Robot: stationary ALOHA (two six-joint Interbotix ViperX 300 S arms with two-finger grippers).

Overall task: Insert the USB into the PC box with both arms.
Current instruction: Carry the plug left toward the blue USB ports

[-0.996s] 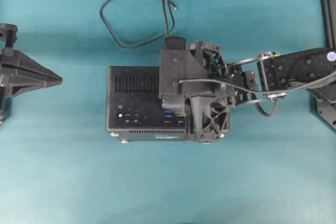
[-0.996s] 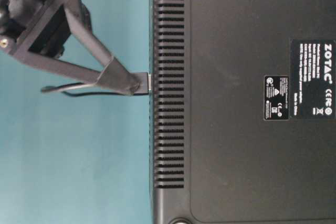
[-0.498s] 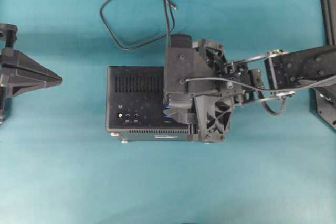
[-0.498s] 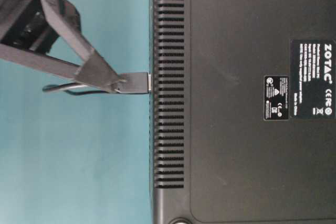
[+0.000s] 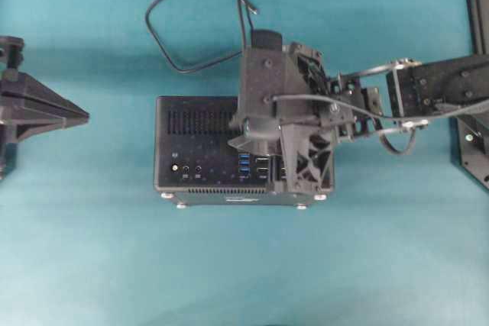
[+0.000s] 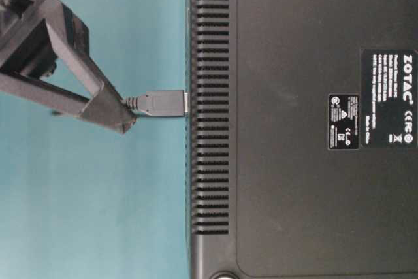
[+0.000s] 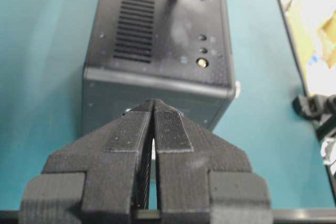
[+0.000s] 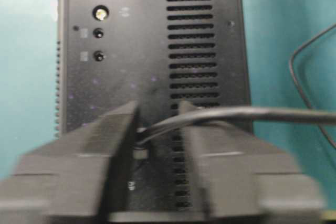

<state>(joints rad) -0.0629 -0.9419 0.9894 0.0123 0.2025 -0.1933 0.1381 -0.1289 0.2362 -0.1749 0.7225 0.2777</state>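
USB plug [image 6: 162, 102] is sitting with its tip in the PC box [image 5: 195, 116] panel, limp cable trailing (best pinched by its stiff molded body), right gripper [image 6: 124, 119] opening around the cable behind it, left gripper [image 7: 153, 124] idling closed, empty.

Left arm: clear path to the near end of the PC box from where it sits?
Probably yes. The left pincer, jaws shut, points straight at the PC box end face with only bare teal table between; the right pincer works at the plug end.

Teal tabletop [image 5: 92, 250], black frame [image 5: 475, 5] at edge
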